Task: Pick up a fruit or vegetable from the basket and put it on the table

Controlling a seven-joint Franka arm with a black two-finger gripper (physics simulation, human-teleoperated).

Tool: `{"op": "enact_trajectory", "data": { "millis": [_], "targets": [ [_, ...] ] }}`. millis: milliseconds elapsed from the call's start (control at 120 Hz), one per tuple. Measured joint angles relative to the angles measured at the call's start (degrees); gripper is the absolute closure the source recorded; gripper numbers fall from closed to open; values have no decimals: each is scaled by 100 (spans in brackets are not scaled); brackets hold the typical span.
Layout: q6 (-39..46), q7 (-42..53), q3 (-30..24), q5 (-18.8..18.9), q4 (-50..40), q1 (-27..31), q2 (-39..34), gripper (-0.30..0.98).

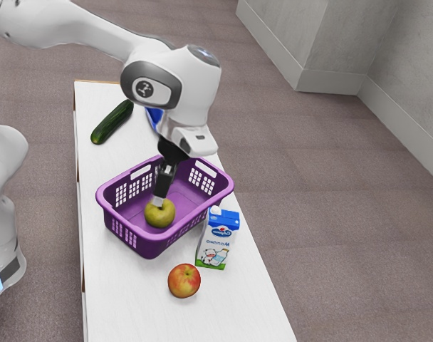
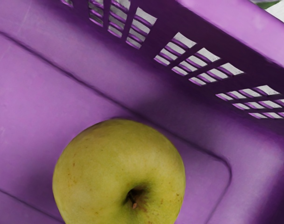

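My gripper (image 1: 159,201) reaches down into the purple basket (image 1: 165,245), its tip right at the top of a yellow-green apple (image 1: 160,214). Whether it touches the apple cannot be made out. In the wrist view the apple (image 2: 118,170) lies on the basket floor (image 2: 34,112), stem side up, close under the hand. A slotted basket wall (image 2: 170,70) rises beside it.
A red-yellow apple (image 1: 184,281) and a blue-and-white milk carton (image 1: 217,241) stand on the white table (image 1: 124,299) outside the basket. A cucumber (image 1: 112,122) lies at the table's far part, near a blue object (image 1: 154,117) partly behind the arm.
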Motion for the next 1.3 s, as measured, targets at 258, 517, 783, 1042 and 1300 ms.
{"op": "enact_trajectory", "data": {
  "millis": [258,517,783,1042,1300],
  "targets": [
    [325,-350,271,-5,50,-15,490,2],
    [544,-576,359,-24,43,-101,738,2],
    [291,-736,361,-51,41,-127,778,2],
    [546,-830,369,-54,-125,-126,857,2],
    [422,-890,456,-49,-153,-79,911,20]
  ]
}}
